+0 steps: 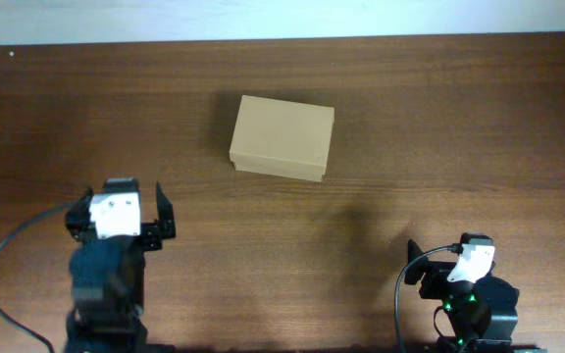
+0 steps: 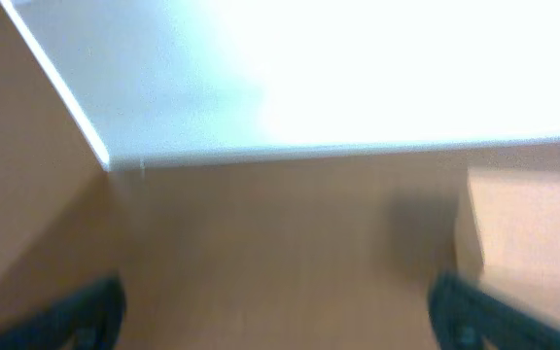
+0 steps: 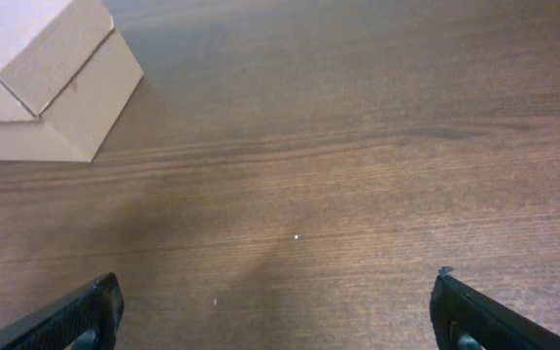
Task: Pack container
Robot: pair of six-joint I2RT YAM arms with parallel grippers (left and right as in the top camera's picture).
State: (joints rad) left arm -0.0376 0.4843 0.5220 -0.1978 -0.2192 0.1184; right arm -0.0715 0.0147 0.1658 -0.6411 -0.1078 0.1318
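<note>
The container (image 1: 282, 137) is a small tan cardboard box with its flap lid shut, standing on the wooden table (image 1: 410, 118) a little behind the middle. Its corner shows at the top left of the right wrist view (image 3: 47, 87) and its side at the right edge of the blurred left wrist view (image 2: 528, 233). My left gripper (image 1: 126, 208) is open and empty at the front left, well short of the box; its fingertips (image 2: 275, 316) show wide apart. My right gripper (image 1: 449, 257) is open and empty at the front right, fingers (image 3: 275, 316) wide apart over bare wood.
The table's far edge meets a white surface (image 1: 263, 18) along the back. A white wall (image 2: 358, 68) fills the top of the left wrist view. Black cables (image 1: 8, 255) trail from both arm bases at the front edge.
</note>
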